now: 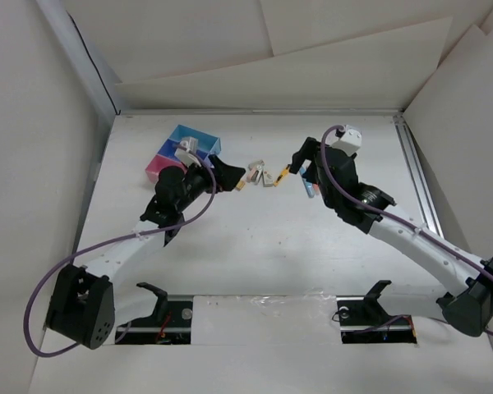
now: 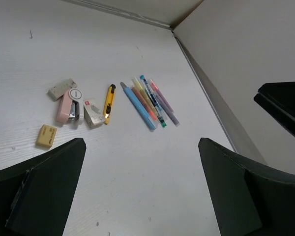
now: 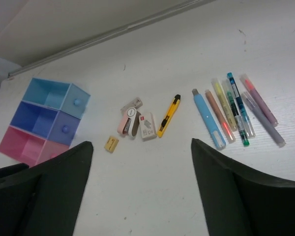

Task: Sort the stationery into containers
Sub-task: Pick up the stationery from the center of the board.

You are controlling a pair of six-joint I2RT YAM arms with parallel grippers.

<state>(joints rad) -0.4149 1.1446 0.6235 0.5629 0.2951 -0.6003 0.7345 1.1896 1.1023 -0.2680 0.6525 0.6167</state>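
Note:
The three joined containers stand at the back left: light blue (image 3: 51, 96), blue-violet (image 3: 39, 120) and pink (image 3: 24, 145); they also show in the top view (image 1: 181, 152). Mid-table lie a small yellow eraser (image 3: 111, 143), a pink stapler-like piece (image 3: 127, 122), a white eraser (image 3: 147, 127), a grey eraser (image 3: 132, 104), a yellow cutter (image 3: 168, 115), a light-blue pen (image 3: 208, 118) and several more pens, one pink-purple (image 3: 258, 105). My left gripper (image 1: 226, 174) is open and empty beside the containers, left of the items (image 2: 92, 113). My right gripper (image 1: 304, 160) is open and empty above the pens.
Cardboard walls enclose the white table on the left, back and right. A metal rail (image 1: 415, 172) runs along the right edge. Two black clamps (image 1: 152, 291) sit at the near edge between the arm bases.

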